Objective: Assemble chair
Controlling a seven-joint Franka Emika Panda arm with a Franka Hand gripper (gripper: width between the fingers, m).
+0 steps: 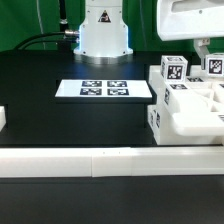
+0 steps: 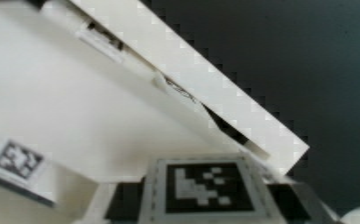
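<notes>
The chair's chunky white pieces (image 1: 185, 110) stand together at the exterior view's right, with two tagged square posts (image 1: 175, 69) rising from them. My gripper (image 1: 203, 50) comes down from the white hand over the right-hand post (image 1: 213, 66). In the wrist view my gripper (image 2: 209, 197) is shut on a white tagged post (image 2: 203, 185), with a dark finger (image 2: 134, 197) pressed to each side of it. Beyond the post lies a broad white chair surface (image 2: 88, 110) with a small tag (image 2: 17, 158) on it. The base of the held post is hidden.
The marker board (image 1: 104, 89) lies flat mid-table in front of the robot base (image 1: 103, 30). A long low white rail (image 1: 100, 160) runs along the front edge. A small white piece (image 1: 2, 118) shows at the exterior view's left edge. Black tabletop (image 2: 319, 60) lies beside the chair pieces.
</notes>
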